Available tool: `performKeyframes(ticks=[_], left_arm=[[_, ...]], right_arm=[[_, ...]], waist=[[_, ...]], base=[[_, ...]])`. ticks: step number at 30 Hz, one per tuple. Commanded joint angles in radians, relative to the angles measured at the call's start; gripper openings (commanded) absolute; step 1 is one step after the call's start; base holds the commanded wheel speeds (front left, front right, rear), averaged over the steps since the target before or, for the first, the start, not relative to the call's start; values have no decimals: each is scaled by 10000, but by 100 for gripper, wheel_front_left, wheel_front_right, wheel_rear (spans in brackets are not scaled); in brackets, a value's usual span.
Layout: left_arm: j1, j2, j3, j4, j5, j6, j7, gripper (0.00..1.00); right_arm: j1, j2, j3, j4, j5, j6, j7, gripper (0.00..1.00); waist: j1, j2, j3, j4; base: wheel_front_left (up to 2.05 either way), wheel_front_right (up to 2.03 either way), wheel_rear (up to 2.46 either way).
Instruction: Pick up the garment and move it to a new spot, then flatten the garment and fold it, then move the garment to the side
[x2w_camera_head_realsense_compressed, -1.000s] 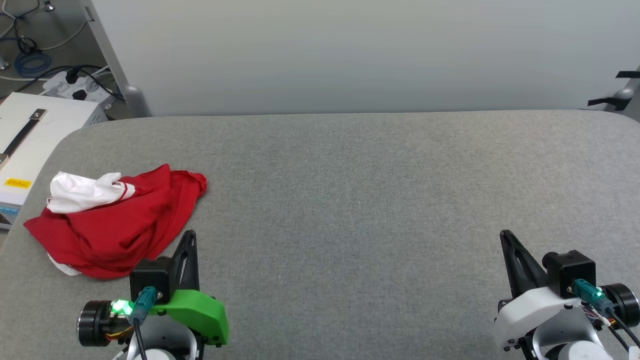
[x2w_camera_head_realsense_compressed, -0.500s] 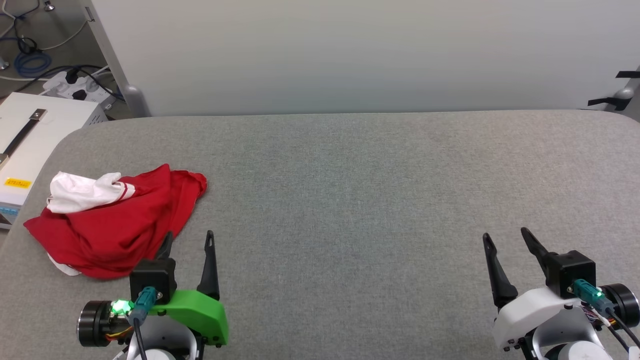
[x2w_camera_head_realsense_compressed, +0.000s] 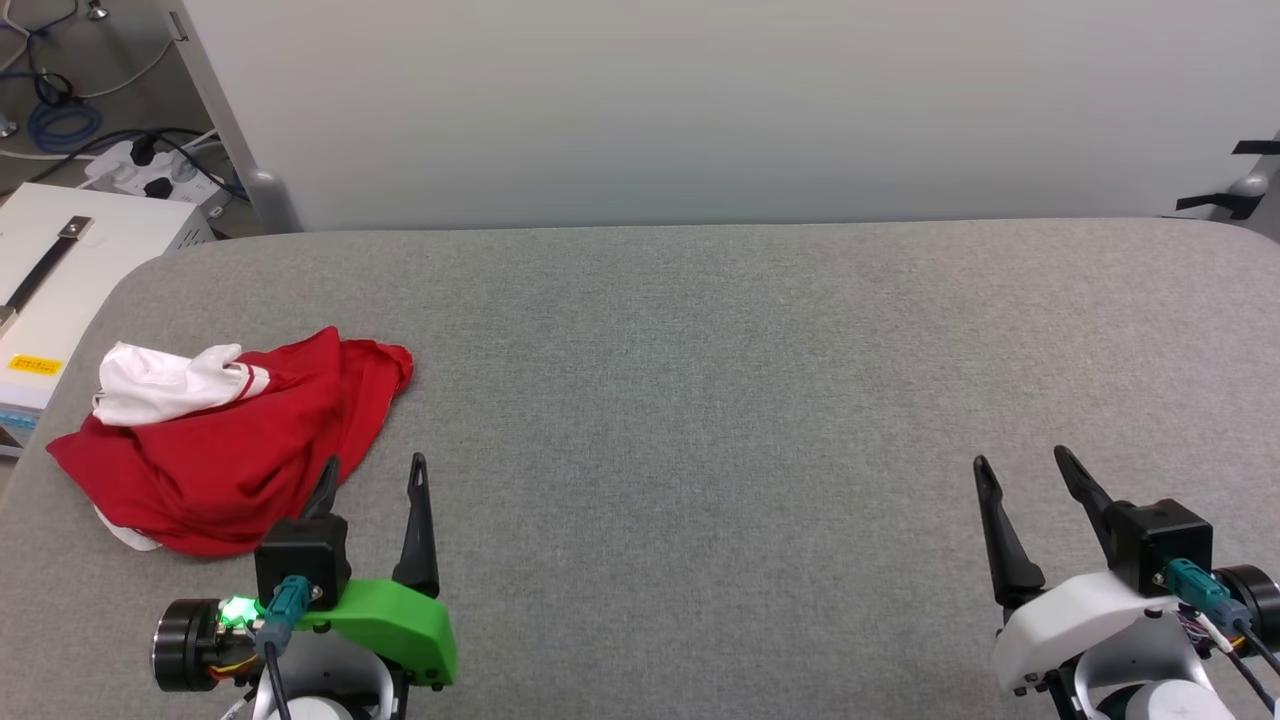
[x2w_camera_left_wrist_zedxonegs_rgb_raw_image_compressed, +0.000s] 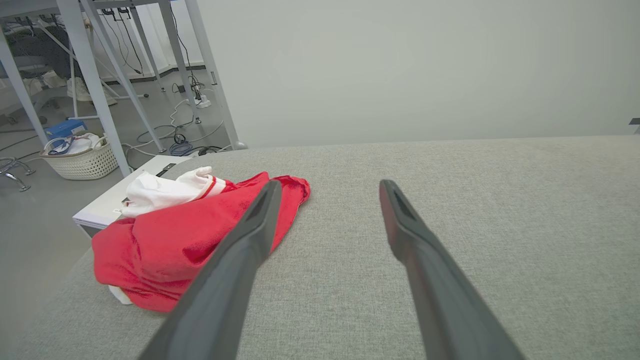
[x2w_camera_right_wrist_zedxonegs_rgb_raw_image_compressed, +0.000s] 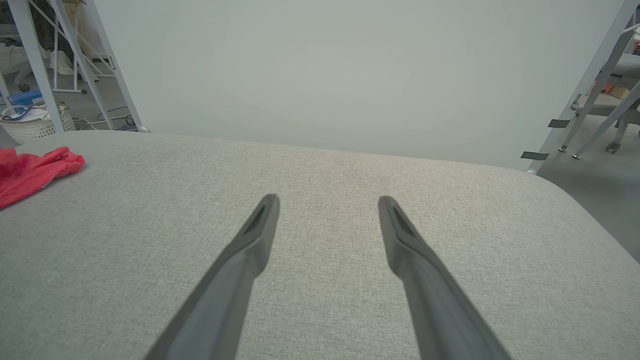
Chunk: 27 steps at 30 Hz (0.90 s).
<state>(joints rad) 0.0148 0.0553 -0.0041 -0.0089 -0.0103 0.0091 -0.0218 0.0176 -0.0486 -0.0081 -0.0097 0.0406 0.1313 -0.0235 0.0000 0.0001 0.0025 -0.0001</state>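
Observation:
The garment (x2w_camera_head_realsense_compressed: 230, 450) is a red jersey with a white sleeve, crumpled in a heap at the left end of the grey table (x2w_camera_head_realsense_compressed: 700, 380). My left gripper (x2w_camera_head_realsense_compressed: 374, 472) stands open just right of the heap's near edge, with one finger crossing in front of the red cloth. The left wrist view has the garment (x2w_camera_left_wrist_zedxonegs_rgb_raw_image_compressed: 180, 235) left of the empty gap of that gripper (x2w_camera_left_wrist_zedxonegs_rgb_raw_image_compressed: 325, 186). Far to the right, my right gripper (x2w_camera_head_realsense_compressed: 1020, 465) is open over bare table, nothing between its fingers. In the right wrist view a red corner of the garment (x2w_camera_right_wrist_zedxonegs_rgb_raw_image_compressed: 30, 167) lies at the left edge, far from that gripper (x2w_camera_right_wrist_zedxonegs_rgb_raw_image_compressed: 327, 200).
A white box (x2w_camera_head_realsense_compressed: 60, 290) stands off the table's left end, with cables and a power strip (x2w_camera_head_realsense_compressed: 140, 170) on the floor behind. A pale wall panel (x2w_camera_head_realsense_compressed: 700, 110) runs along the table's far edge. A laundry basket (x2w_camera_left_wrist_zedxonegs_rgb_raw_image_compressed: 80, 157) sits on the floor among metal frame legs.
Both grippers went from shut to open. The right gripper has risen a little. The garment has not moved.

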Motion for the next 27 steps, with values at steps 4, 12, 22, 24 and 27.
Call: performKeyframes(ticks=[4,12,22,24,27], left_arm=[[8,-8,-36,-83,-44,108,-172,100],[42,-11,-56,-156,-70,178,-337,100],[111,-15,-102,-197,-85,235,-544,100],[137,-16,-115,-208,-88,237,-585,100],[173,-17,-131,-226,-103,240,-645,100]], right_arm=[[51,-6,-63,-180,188,-1,-186,100],[109,-6,-92,-326,342,-1,-348,100],[211,-7,-110,-480,514,-2,-552,100],[243,-8,-116,-511,549,-2,-593,100],[291,-8,-125,-546,600,-2,-652,100]], waist=[[0,-1,-2,4],[0,-1,-7,19],[0,-1,-77,26],[0,-1,-95,26],[0,-1,-115,26]], base=[[0,0,0],[0,0,0],[0,0,0],[0,0,0],[0,0,0]])
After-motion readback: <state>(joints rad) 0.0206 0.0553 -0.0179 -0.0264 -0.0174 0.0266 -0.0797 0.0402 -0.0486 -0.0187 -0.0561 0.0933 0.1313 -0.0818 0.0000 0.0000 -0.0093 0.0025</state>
